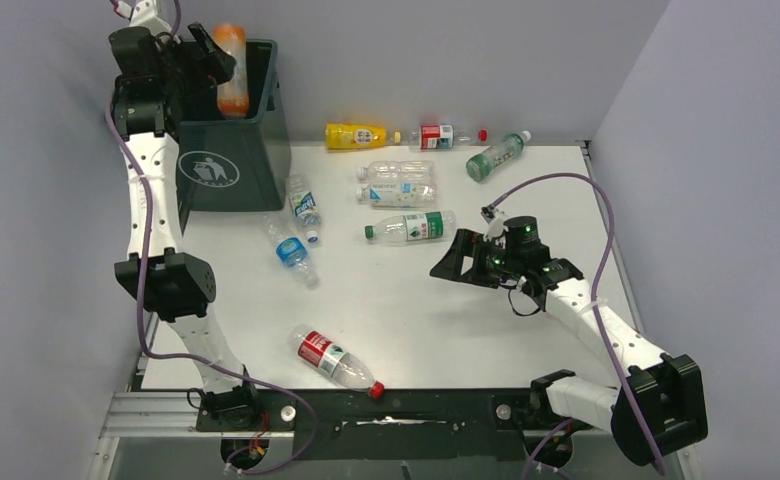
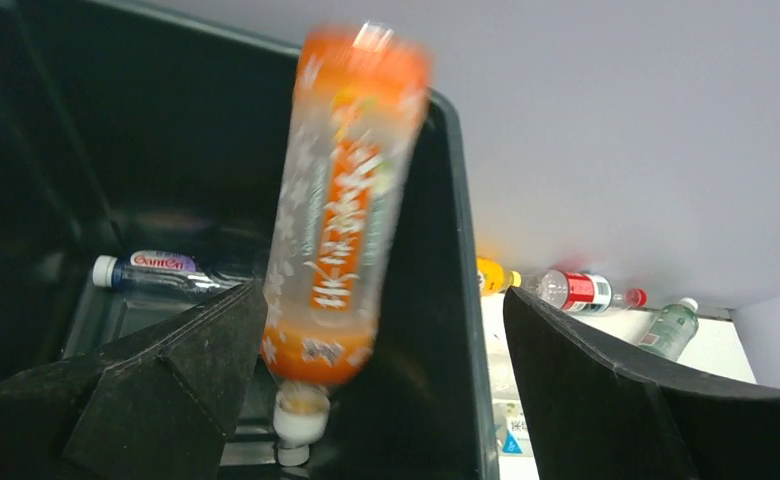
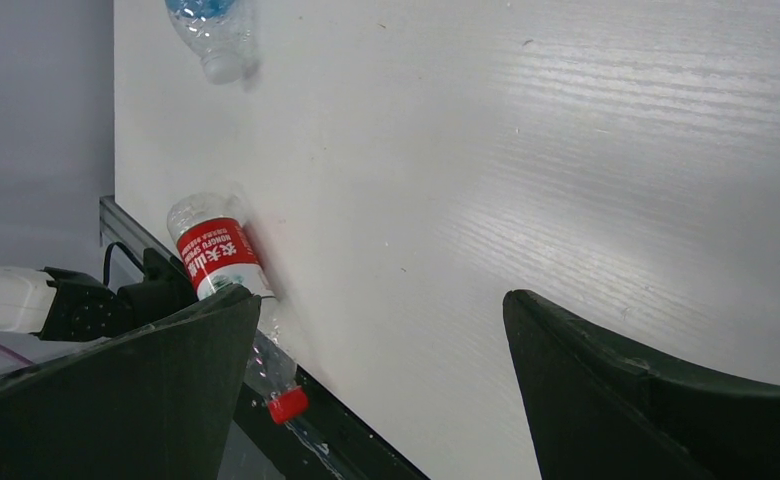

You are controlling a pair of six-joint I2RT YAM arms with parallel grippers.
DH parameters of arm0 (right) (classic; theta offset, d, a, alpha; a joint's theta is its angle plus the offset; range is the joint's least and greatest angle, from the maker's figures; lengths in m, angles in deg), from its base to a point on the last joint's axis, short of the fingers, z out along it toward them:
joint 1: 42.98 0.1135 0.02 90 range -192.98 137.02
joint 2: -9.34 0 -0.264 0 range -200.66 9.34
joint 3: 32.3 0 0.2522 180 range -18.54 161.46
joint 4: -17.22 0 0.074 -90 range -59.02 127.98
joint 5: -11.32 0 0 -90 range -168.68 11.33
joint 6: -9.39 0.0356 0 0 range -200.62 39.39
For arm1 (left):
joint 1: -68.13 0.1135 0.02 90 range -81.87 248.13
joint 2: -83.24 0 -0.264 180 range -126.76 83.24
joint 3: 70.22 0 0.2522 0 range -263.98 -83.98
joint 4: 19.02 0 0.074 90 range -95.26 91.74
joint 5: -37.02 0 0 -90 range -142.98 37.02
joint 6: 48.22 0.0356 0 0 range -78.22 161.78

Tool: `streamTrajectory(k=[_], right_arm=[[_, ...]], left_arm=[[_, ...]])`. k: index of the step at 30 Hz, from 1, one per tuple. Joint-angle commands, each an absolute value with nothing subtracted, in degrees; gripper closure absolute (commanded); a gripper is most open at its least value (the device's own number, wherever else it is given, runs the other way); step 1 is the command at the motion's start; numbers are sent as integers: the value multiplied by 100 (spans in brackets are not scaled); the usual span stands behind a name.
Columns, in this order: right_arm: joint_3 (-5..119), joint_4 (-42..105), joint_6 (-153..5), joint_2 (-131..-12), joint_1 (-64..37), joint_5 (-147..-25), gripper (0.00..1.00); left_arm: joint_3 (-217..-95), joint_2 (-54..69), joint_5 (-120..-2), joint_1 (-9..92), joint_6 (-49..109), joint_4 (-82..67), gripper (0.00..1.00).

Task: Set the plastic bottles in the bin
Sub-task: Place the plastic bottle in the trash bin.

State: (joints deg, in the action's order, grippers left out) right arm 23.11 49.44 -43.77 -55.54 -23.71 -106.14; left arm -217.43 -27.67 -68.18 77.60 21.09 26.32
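Orange bottle [image 2: 341, 210] is upside down, with its white cap at the bottom, in the mouth of the green bin [image 1: 228, 165]. It looks blurred in the left wrist view. The left gripper [image 2: 381, 300] is above the bin with its two fingers spread wide. The bottle is in the gap close to one finger, but I cannot tell if it touches that finger. The other finger is clearly apart from it, so this gripper grips nothing. On the floor of the bin lies a bottle with blue and red label [image 2: 156, 270]. The bin stands in the far left corner of the table [image 1: 416, 320].

The right gripper [image 3: 381, 300] is low over the right half of the table. It is also spread wide, with nothing between its fingers.

The other bottles lie on the table. Along the far edge there are a yellow bottle [image 1: 354, 135], a clear bottle with red label [image 1: 444, 136] and a greenish bottle [image 1: 496, 155]. A little nearer, an upper clear bottle [image 1: 396, 170] and a lower clear bottle [image 1: 398, 192] lie side by side. Next to them is a bottle with green label [image 1: 413, 227]. Just beside the front of the bin lie a first blue-label bottle [image 1: 304, 208] and a second blue-label bottle [image 1: 292, 250]. Close to the near edge, left of the middle, lies a bottle with red cap [image 1: 334, 360].
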Motion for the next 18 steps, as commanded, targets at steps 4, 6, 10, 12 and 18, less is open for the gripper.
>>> streamTrajectory(k=[4,6,10,12,18], right_arm=[[2324,4612,-4361,-5633,-2200,-10768,2],[2364,4595,-4369,-5709,-2092,-10764,2],[2513,4550,-4420,-5928,-1725,-10658,2],[2609,4502,-4415,-6127,-1544,-10645,2],[3040,4546,-4502,-6602,-1167,-10658,2]], left_arm=[[-21996,-2730,-6724,7813,2115,2487,10],[-21974,-2630,-6764,7814,2061,2512,10],[-21761,-2325,-6856,7815,1903,2562,10],[-21592,-2136,-6781,7834,1833,2568,10],[-21129,-1737,-6789,8134,1610,2743,9]])
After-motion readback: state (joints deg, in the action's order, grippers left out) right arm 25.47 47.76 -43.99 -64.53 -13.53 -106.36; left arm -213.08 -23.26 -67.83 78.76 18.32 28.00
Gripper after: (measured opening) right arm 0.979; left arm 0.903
